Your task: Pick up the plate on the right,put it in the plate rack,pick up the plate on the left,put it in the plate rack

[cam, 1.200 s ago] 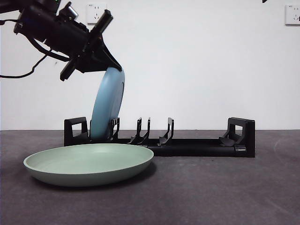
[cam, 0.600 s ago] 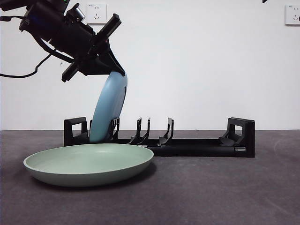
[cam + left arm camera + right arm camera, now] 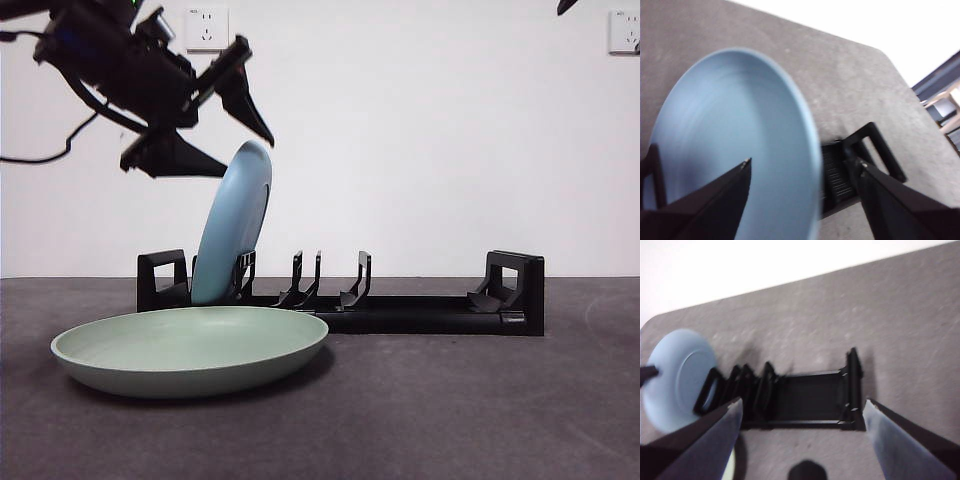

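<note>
dark grey table (image 3: 480,410): green plate (image 3: 190,350), plate rack (image 3: 400,305).

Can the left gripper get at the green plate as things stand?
Probably yes. The left gripper is open above the blue plate, which stands in the plate rack. The green plate lies flat in front of the rack with nothing over it.
</note>
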You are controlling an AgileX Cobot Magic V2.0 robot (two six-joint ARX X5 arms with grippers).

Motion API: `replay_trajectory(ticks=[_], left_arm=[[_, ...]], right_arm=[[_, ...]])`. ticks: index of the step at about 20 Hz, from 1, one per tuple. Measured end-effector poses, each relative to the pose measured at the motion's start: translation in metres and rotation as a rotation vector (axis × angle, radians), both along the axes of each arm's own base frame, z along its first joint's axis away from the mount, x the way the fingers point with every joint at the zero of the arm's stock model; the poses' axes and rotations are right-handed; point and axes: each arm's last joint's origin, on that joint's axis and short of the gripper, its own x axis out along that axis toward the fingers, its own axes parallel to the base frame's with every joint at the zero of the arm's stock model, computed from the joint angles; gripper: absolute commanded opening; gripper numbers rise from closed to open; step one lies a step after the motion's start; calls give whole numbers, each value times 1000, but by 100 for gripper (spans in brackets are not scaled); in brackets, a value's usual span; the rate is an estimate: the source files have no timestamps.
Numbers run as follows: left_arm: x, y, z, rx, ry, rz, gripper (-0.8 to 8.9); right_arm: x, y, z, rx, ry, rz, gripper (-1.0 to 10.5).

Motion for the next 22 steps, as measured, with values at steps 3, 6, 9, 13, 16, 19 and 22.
replay_trajectory(ticks=[3,6,9,13,16,19,22], left_arm=[[-14,5,26,15,-99,-25,350],[-37,12,57,57,-221,-50,350],[-63,18,81,126,-322,-88,350],[-118,23,106,316,-456,-216,345],[-158,23,109,516,-501,-301,344],[-183,21,104,759,-500,-312,343],[-198,15,99,959,-478,-266,344]], right_arm=[[5,4,-5,46,41,106,405],[13,9,-15,96,119,216,405],[23,18,-30,120,215,285,404],[43,44,-60,118,368,385,401],[58,75,-91,91,460,470,305],[70,104,-121,73,517,538,305],[77,125,-150,70,577,564,305]])
